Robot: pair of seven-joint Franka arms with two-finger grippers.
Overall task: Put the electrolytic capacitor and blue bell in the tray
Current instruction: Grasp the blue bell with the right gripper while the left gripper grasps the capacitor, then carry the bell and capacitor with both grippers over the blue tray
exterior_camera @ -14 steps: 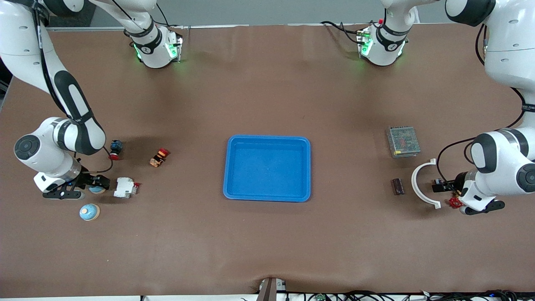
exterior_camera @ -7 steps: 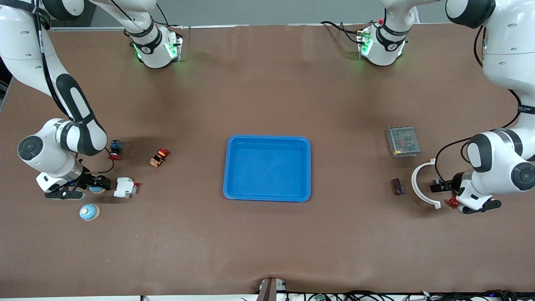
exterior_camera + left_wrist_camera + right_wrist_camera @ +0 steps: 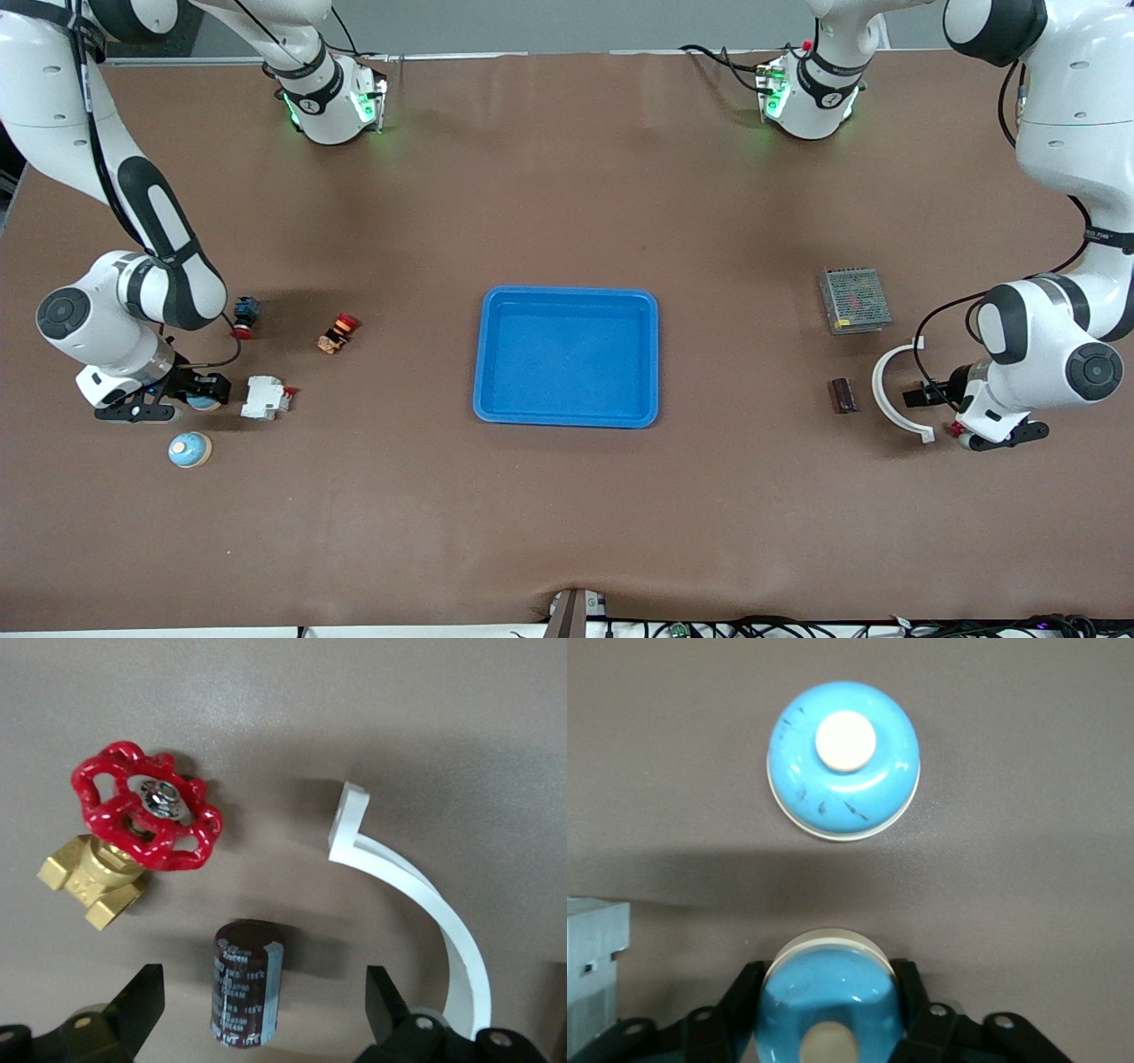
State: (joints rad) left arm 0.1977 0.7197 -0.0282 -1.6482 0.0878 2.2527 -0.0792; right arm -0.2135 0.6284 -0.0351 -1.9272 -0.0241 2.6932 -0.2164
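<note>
The blue tray (image 3: pixel 567 354) lies at the table's middle with nothing in it. My right gripper (image 3: pixel 202 396) (image 3: pixel 830 1014) is down at the right arm's end, closing on a blue bell (image 3: pixel 205 403) (image 3: pixel 830 988); its fingers (image 3: pixel 744 992) are on both sides of the dome. A second blue bell (image 3: pixel 190 449) (image 3: pixel 844 757) sits nearer the front camera, untouched. The dark electrolytic capacitor (image 3: pixel 842 395) (image 3: pixel 247 983) lies on its side at the left arm's end. My left gripper (image 3: pixel 917 395) (image 3: pixel 259 1008) is open, its fingers (image 3: pixel 133 1010) wide on either side of the capacitor and clear of it.
A white curved bracket (image 3: pixel 890 390) (image 3: pixel 416 895) lies between the capacitor and the left hand. A red-handled brass valve (image 3: pixel 146 811) sits close by, a metal power supply (image 3: pixel 853 299) farther back. Near the right gripper are a white breaker (image 3: pixel 264 397), a red push button (image 3: pixel 337 332) and a small blue switch (image 3: pixel 244 315).
The right gripper has started to close on the blue bell it was around. The left hand has shifted a little toward the capacitor, still open.
</note>
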